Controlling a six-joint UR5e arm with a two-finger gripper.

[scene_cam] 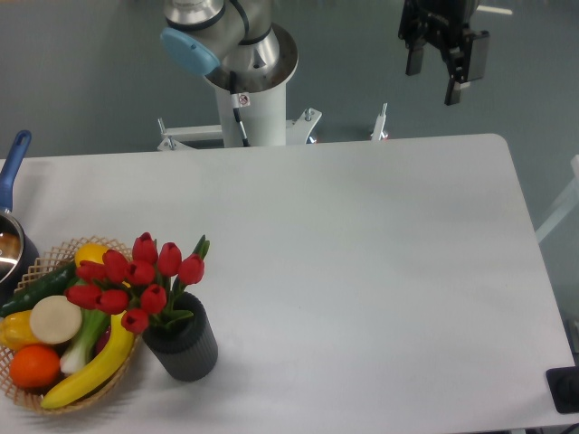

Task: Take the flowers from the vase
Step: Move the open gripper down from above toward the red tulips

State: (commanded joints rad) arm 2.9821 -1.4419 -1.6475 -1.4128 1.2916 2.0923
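The hand hangs high beyond the far edge of the tabletop, its two fingers spread apart with nothing between them. From there the flowers lie well apart, diagonally across toward the near left corner. They stand in the vase, stems rising and leaning left over the wicker basket touching the vase's left side. Any reach probably has to cross the whole tabletop and descend along that leaning stem axis.
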